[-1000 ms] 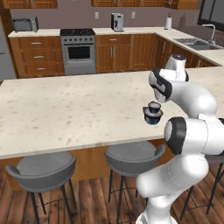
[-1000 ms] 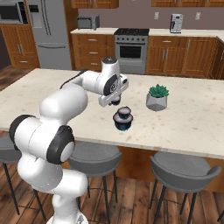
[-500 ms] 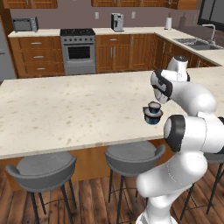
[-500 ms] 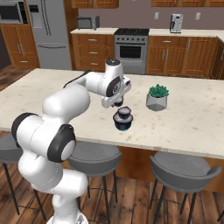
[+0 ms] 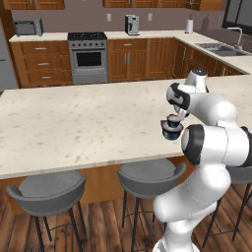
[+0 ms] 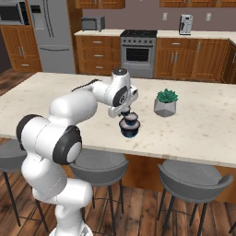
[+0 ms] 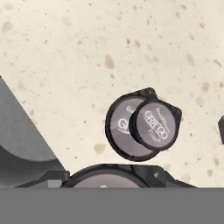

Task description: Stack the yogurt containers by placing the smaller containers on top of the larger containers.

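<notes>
**a:** step in hand? i'd call it the final stacking, judging by how the yogurt containers (image 6: pixel 129 126) sit in one tight pile near the front edge of the desk (image 6: pixel 207 124), just beside the potted plant (image 6: pixel 165 102).

**b:** agreed. the hand view shows the smallest cup (image 7: pixel 155 124) resting on a wider cup (image 7: pixel 119 131), pushed off-centre toward one rim. a third dark cup (image 7: pixel 109 177) fills the bottom of that view, very close to the camera.

**a:** and the end effector (image 6: pixel 123 112)?

**b:** right above the pile, pointing down. the jaws look part-way apart, clamping that near cup.

**a:** next move?

**b:** probably lining the pieces up over the widest base and setting down gently. the off-centre top cup could tip if nudged.

**a:** anything changed from a second ago?

**b:** hardly. the pile sits in the same spot beside the plant. the wrist has turned and dipped slightly, bringing the third cup closer to the pile.
</notes>
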